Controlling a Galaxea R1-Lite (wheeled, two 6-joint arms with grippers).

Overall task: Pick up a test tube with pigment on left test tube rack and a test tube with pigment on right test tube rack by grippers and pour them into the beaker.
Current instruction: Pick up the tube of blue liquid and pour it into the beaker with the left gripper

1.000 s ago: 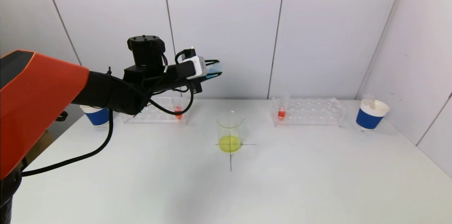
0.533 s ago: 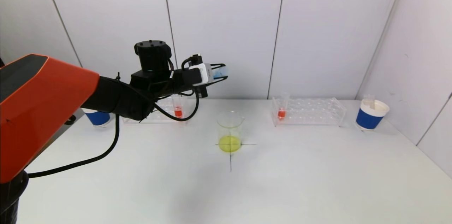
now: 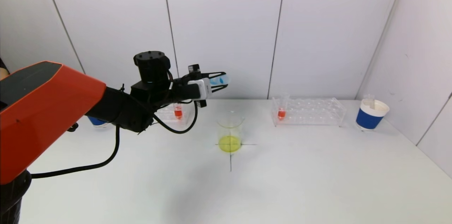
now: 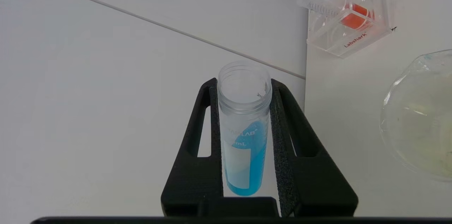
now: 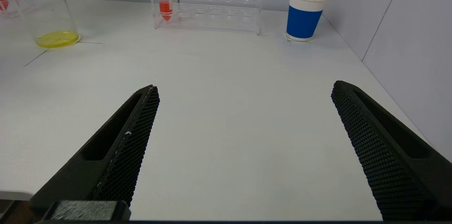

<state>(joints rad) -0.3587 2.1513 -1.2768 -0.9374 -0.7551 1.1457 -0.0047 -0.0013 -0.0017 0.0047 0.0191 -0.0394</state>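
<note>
Carrying a blue-filled test tube (image 4: 243,128), the left gripper (image 3: 216,80) hangs in the air above the table (image 3: 282,174), near the beaker (image 3: 230,132) but short of it on the left-rack side. Its fingers (image 4: 287,139) are clamped on the tube's body from both sides, leaving the open mouth sticking out beyond the tips. The tube lies close to level, and the blue pigment pools along its lower wall and closed end, so nothing spills yet. That grip well below the rim makes sense: the mouth is free to pour with no finger in the stream.

The beaker stands on its cross mark at the table's middle, a shallow yellow layer at its bottom. Behind the arm, the left rack (image 3: 169,112) shows one red tube (image 3: 177,110) upright. The right rack (image 3: 309,111) holds a red tube (image 3: 281,110) at its near-beaker end, untouched.

The right gripper (image 5: 243,139) hovers well above the table's near side, its fingers spread wide and holding nothing, well apart from the right rack. A blue cup (image 3: 370,113) stands past that rack.

My read: the blue tube needs its mouth over the beaker's rim, then more tilt.
</note>
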